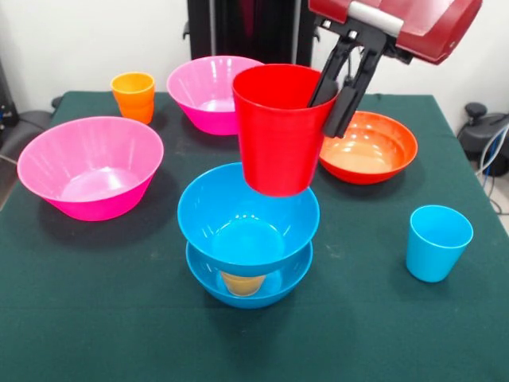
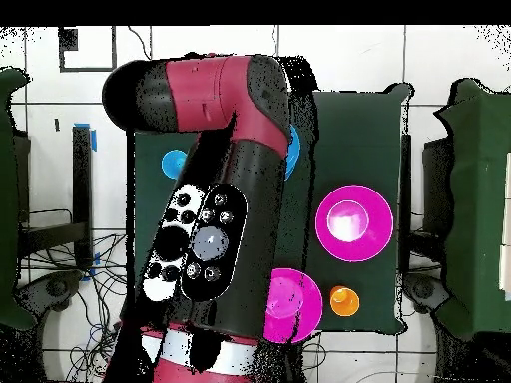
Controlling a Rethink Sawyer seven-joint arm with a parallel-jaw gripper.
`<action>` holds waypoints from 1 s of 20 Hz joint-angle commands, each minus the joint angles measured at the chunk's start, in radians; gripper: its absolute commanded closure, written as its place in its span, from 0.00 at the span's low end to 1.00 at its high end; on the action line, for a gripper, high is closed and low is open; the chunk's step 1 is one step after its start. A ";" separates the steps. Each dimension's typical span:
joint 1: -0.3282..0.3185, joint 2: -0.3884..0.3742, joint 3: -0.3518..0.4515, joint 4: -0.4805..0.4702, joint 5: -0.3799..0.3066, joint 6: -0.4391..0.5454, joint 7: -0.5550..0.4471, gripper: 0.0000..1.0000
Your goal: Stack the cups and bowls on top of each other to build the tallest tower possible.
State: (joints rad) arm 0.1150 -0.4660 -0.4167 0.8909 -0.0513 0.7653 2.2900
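Note:
My gripper (image 1: 328, 111) is shut on the rim of the red cup (image 1: 278, 131), one finger inside it and one outside. The cup hangs upright, its base just over the far rim of the upper blue bowl (image 1: 238, 227). That bowl rests on a yellow cup (image 1: 242, 283), which stands inside the lower blue bowl (image 1: 282, 282); together they form the tower at the table's front middle. In the overhead view the arm (image 2: 215, 199) hides the gripper and most of the tower, leaving only a sliver of blue bowl (image 2: 292, 160).
On the green table (image 1: 95, 302), a large pink bowl (image 1: 91, 167) sits at the left and another pink bowl (image 1: 208, 91) behind it. An orange cup (image 1: 134, 95) stands at the back left, an orange-red bowl (image 1: 370, 147) at the right, and a light blue cup (image 1: 436, 243) at the front right.

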 commanded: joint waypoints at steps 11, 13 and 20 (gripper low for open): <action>-0.029 0.087 0.147 0.179 -0.108 -0.095 -0.117 1.00; -0.026 0.093 0.145 0.181 -0.114 -0.108 -0.107 1.00; -0.018 0.099 0.136 0.174 -0.119 -0.110 -0.088 1.00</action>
State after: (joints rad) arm 0.1046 -0.4147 -0.4081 0.9562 -0.1055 0.6881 2.2900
